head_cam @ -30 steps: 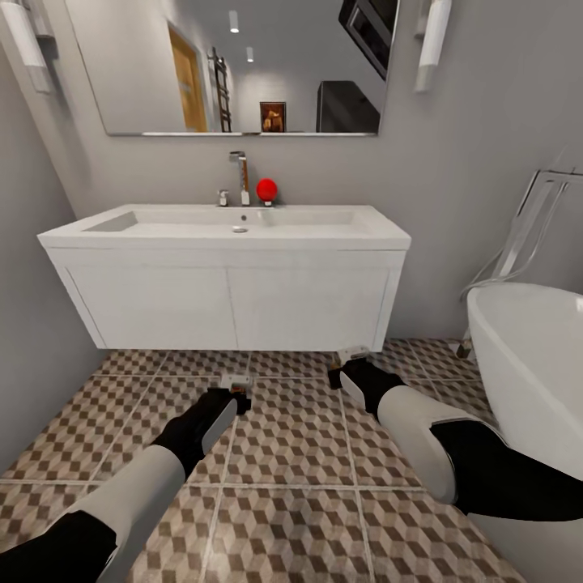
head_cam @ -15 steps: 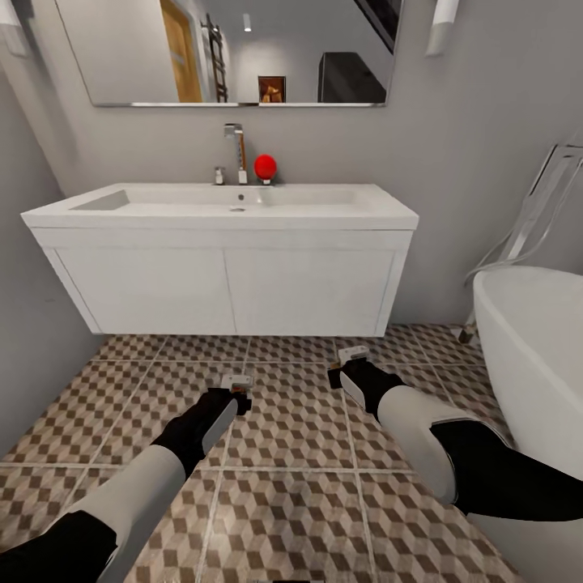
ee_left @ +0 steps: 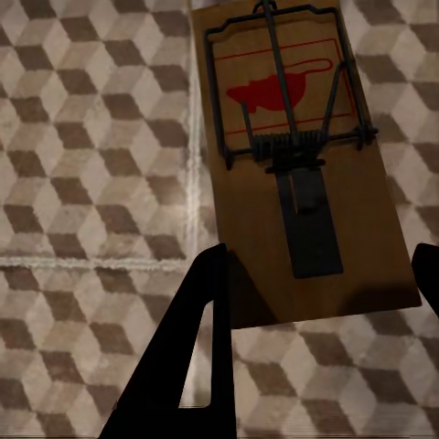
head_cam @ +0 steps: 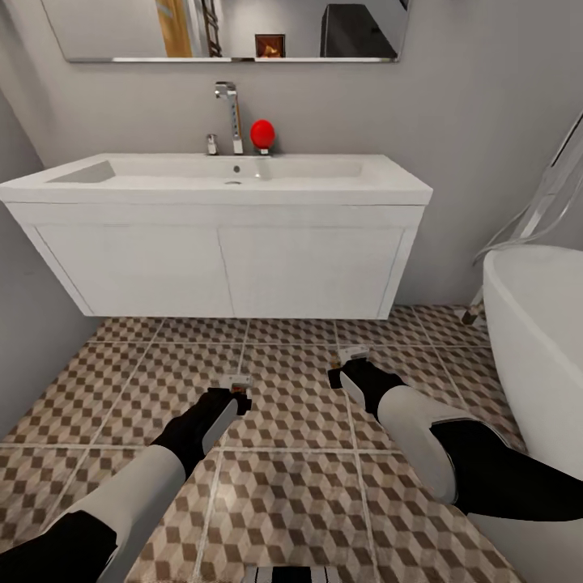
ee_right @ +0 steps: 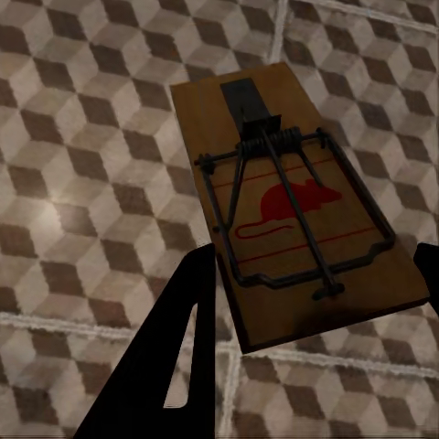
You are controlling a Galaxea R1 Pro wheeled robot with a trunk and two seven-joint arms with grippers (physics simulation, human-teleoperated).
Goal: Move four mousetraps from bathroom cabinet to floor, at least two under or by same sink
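While both arms hang above the bathroom floor (head_cam: 283,486) in front of the sink (head_cam: 219,182), each has a mousetrap between its fingers, and the risk lies in how those traps are let go. In the left wrist view the left gripper (ee_left: 315,274) sits closed across the near end of a mousetrap (ee_left: 297,146), one dark finger (ee_left: 197,357) against the board's edge; in the right wrist view the right gripper (ee_right: 315,302) pinches the other mousetrap (ee_right: 293,210) the same way, by its edges. Both boards look to be carried clear of the tiles rather than lying on them, though how high I cannot tell.

From the head view the left gripper (head_cam: 236,387) and right gripper (head_cam: 350,362) are short of the sink, not beneath its cabinet. Released here, the traps would land on the right floor, but possibly too far from the sink to count as directly next to it. Dropped from height, a light board could bounce, flip or skid away from the sink. The grips are narrow edge holds, so a quick reach forward might let a board twist loose early. The bathtub (head_cam: 538,340) stands close beside the right arm, and a wide swing could knock against it
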